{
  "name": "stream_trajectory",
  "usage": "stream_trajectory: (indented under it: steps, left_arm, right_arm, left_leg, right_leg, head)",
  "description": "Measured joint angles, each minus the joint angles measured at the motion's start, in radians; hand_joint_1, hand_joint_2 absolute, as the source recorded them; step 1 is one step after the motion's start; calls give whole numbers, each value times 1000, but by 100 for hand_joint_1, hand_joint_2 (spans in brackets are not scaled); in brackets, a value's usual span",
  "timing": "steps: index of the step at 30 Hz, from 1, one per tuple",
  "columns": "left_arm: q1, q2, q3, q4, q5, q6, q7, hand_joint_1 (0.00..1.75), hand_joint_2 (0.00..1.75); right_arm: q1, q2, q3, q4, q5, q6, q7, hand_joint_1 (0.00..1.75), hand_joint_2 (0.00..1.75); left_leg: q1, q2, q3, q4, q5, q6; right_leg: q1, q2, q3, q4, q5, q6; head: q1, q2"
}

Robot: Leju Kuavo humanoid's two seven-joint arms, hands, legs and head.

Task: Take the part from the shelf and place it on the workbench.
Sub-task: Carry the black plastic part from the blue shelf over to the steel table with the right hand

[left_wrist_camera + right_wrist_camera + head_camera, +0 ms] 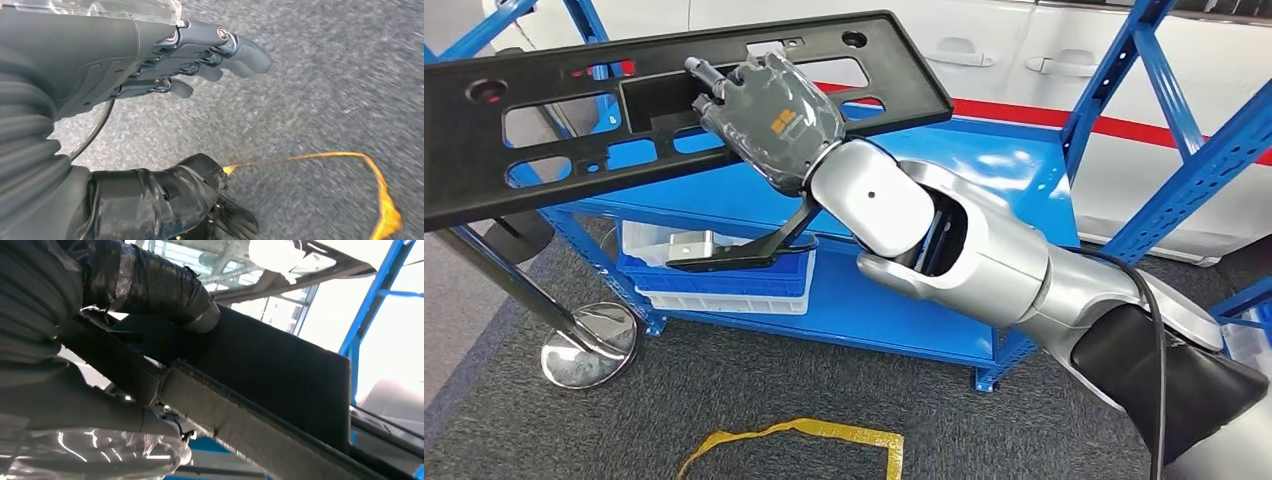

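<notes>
A long black plastic panel (554,110) with several cut-out openings is lifted above the blue shelf (984,170), tilted with its left end lower. My right hand (769,115) grips the panel at its middle, fingers over its upper face. The right wrist view looks along the panel's dark underside (270,365), with the thumb (160,285) pressed against it. My left hand (200,60) hangs over grey carpet with its fingers nearly straight and nothing in them.
A blue bin on a white bin (724,275) sits on the lower shelf. A chrome stand base (589,345) stands on the carpet at left. Yellow tape (794,440) marks the floor. A white car body (1044,60) is behind the shelf.
</notes>
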Motion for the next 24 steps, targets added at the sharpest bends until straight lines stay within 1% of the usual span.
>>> stream_trajectory:
  steps: [1, 2, 3, 4, 5, 7, 8, 9, 10, 11, 12, 13, 14, 15, 16, 17, 18, 19, 20, 21, 22, 23, 24]
  left_arm:
    - [0, 1, 0, 0, 0, 0, 0, 0, 175]
    - [2, 2, 0, 0, 0, 1, 1, 0, 175]
    - [3, 1, 0, 0, 0, 1, 1, 0, 175]
    - [3, 1, 0, 0, 0, 1, 2, 0, 175]
    - [3, 2, 0, 0, 0, 1, 2, 0, 175]
    - [3, 4, 0, 0, -1, 2, 3, 0, 175]
    - [3, 6, 0, 0, -2, 2, 3, 0, 175]
    - [3, 6, 0, 0, -2, 2, 4, 0, 175]
    - [3, 6, 0, 0, -2, 2, 5, 0, 175]
    - [3, 7, 0, 0, -3, 2, 6, 0, 175]
    - [2, 6, 0, 0, -3, 2, 6, 0, 175]
    - [0, 6, 0, 0, -3, 1, 6, 0, 175]
    - [-1, 7, 0, 0, -3, 1, 6, 0, 175]
    - [-1, 7, 0, 0, -3, 0, 6, 0, 175]
    - [0, 6, 0, 0, -3, -1, 7, 0, 175]
    - [2, 6, 0, 0, -4, -1, 8, 0, 175]
    - [4, 5, 0, 0, -5, -1, 9, 0, 175]
    - [5, 4, 0, 0, -7, 0, 9, 0, 175]
    - [5, 4, 0, 0, -10, 0, 10, 0, 175]
    - [4, 4, 0, 0, -11, 1, 10, 0, 175]
    - [3, 4, 0, 0, -12, 2, 10, 0, 175]
    - [2, 4, 0, 0, -13, 2, 11, 0, 175]
    - [2, 5, 0, 0, -13, 3, 12, 0, 175]
  right_arm:
    - [0, 0, 0, 0, 0, 0, 0, 175, 175]
    - [-1, 0, 0, 0, 0, 0, 0, 175, 175]
    - [-1, 0, 0, 0, 0, 0, 0, 175, 175]
    - [-2, 0, 0, 0, 0, 0, -1, 175, 175]
    - [-3, 1, 0, 0, 0, 0, -1, 175, 175]
    - [-4, 1, 0, 0, 0, 1, -1, 175, 175]
    - [-3, 1, 0, 0, -1, 1, -1, 175, 175]
    - [-1, 1, 0, 0, -1, 1, -2, 175, 175]
    - [0, 1, 0, 0, -2, 1, -3, 175, 175]
    - [1, 1, 0, 0, -3, 1, -4, 175, 175]
    - [1, 1, 0, 0, -3, 1, -4, 175, 175]
    - [0, 1, 0, 0, -3, 1, -4, 175, 175]
    - [-1, 1, 0, 1, -4, 1, -5, 175, 175]
    - [-2, 1, 0, 1, -6, 1, -6, 175, 175]
    - [-2, 1, 0, 2, -7, 1, -8, 175, 175]
    - [-2, 2, 0, 4, -9, 1, -10, 175, 175]
    - [-1, 2, 1, 5, -10, 1, -12, 175, 175]
    - [-1, 2, 1, 7, -11, 1, -13, 175, 175]
    - [-1, 2, 1, 9, -13, 1, -14, 175, 175]
    - [0, 2, 1, 10, -13, 1, -14, 175, 175]
    - [0, 2, 1, 11, -14, 1, -14, 175, 175]
    - [1, 2, 1, 12, -15, 0, -14, 175, 175]
    - [3, 2, 2, 13, -16, 0, -14, 175, 175]
  left_leg:
    - [1, 0, -1, -6, 10, -5]
    - [2, 0, -3, -10, 15, -10]
    - [1, 0, -9, -9, 9, -14]
    - [0, -1, -18, 7, -14, -19]
    - [0, -2, -33, 45, -54, -24]
    - [6, -1, -69, 171, -142, -37]
    - [9, -1, -79, 228, -167, -44]
    - [13, -1, -76, 258, -171, -51]
    - [18, -1, -56, 250, -157, -58]
    - [23, 0, -18, 208, -132, -65]
    - [28, 1, 29, 140, -109, -73]
    - [29, 0, 76, 72, -98, -79]
    - [30, -1, 108, 20, -95, -79]
    - [30, -3, 123, -10, -99, -77]
    - [28, -6, 125, -16, -101, -70]
    - [30, -7, 116, -13, -98, -62]
    - [31, -6, 107, -9, -93, -54]
    - [32, -5, 98, -7, -88, -45]
    - [31, -4, 89, -5, -82, -35]
    - [29, -3, 80, -3, -76, -25]
    - [26, -3, 71, -2, -70, -17]
    - [22, -3, 62, -1, -64, -11]
    - [17, -3, 54, 0, -57, -7]
  right_leg:
    - [1, -1, -1, -7, 10, 3]
    - [-2, -3, -2, -16, 23, 4]
    - [-5, -6, -5, -28, 37, 2]
    - [-9, -9, -10, -39, 52, 0]
    - [-14, -12, -18, -48, 66, -2]
    - [-16, -13, -47, -47, 89, -5]
    - [-18, -13, -62, -43, 98, -3]
    - [-21, -14, -78, -40, 107, 0]
    - [-24, -14, -92, -37, 115, 5]
    - [-29, -13, -104, -35, 123, 11]
    - [-32, -13, -115, -32, 130, 18]
    - [-33, -13, -126, -27, 135, 24]
    - [-32, -13, -135, -22, 141, 31]
    - [-29, -12, -142, -17, 147, 37]
    - [-27, -12, -148, -16, 155, 43]
    - [-25, -10, -152, -16, 162, 47]
    - [-26, -9, -157, -13, 158, 52]
    - [-27, -9, -167, 3, 139, 57]
    - [-29, -8, -182, 39, 103, 61]
    - [-31, -8, -200, 97, 53, 65]
    - [-31, -8, -220, 170, 3, 67]
    - [-31, -8, -237, 240, -34, 67]
    - [-30, -7, -241, 288, -53, 64]
  head:
    - [1, 0]
    - [3, 0]
    - [2, 0]
    - [1, 0]
    - [1, 0]
    - [-1, 0]
    - [-1, 0]
    - [-2, 0]
    - [-2, 0]
    - [-2, 0]
    - [-2, 0]
    - [-4, 0]
    - [-5, 0]
    - [-6, 0]
    - [-8, 0]
    - [-6, 0]
    - [-5, 0]
    - [-2, 0]
    - [1, 0]
    - [2, 0]
    - [4, 0]
    - [4, 0]
    - [3, 0]
